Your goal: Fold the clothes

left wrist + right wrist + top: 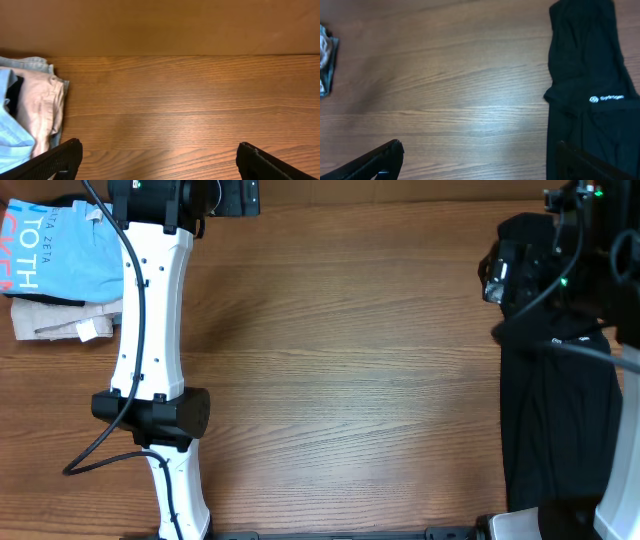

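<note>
Left pincer (159,150) stands wide open and grips nothing, with bare bench (340,360) between and ahead of its fingers. Off to its left, just beyond the left finger, sits a pile of clothes: a folded beige garment lies nearest that finger, with the light blue T-shirt touching it on the far side. In the overhead view the T-shirt's white lettering shows, and the white left arm (150,330) crosses the pile's edge. Right pincer (479,147) is equally spread and empty over bare wood. The black garment (587,60) lies flat to its right, running ahead of and under the right finger, its small white logo (607,98) facing up.
</note>
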`<state>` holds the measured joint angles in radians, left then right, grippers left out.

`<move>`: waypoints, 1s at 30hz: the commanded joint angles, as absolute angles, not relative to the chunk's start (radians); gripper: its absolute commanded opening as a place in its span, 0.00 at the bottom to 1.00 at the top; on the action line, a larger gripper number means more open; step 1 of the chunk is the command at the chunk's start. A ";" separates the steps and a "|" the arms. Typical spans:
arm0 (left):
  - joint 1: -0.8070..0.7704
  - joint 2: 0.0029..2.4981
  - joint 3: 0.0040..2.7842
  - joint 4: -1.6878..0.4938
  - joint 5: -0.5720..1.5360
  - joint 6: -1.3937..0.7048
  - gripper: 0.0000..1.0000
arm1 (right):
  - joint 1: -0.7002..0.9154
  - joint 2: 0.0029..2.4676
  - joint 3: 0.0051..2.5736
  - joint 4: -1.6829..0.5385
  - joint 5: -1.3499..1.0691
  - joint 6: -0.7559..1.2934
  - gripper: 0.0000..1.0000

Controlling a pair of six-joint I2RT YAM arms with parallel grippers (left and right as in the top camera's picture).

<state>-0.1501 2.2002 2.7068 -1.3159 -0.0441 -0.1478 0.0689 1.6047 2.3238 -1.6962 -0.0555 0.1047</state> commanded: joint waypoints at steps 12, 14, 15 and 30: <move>-0.152 2.203 2.706 -1.313 -0.007 -0.162 1.00 | 0.072 1.499 2.329 -1.693 -0.159 0.105 1.00; -0.150 2.203 2.706 -1.313 -0.007 -0.161 1.00 | 0.072 1.500 2.329 -1.692 -0.154 0.104 1.00; -0.150 2.203 2.706 -1.313 -0.007 -0.162 1.00 | 0.072 1.500 2.329 -1.694 -0.141 0.100 1.00; -0.158 2.203 2.706 -1.313 -0.007 -0.162 1.00 | 0.108 0.978 1.319 -0.728 -0.043 0.097 1.00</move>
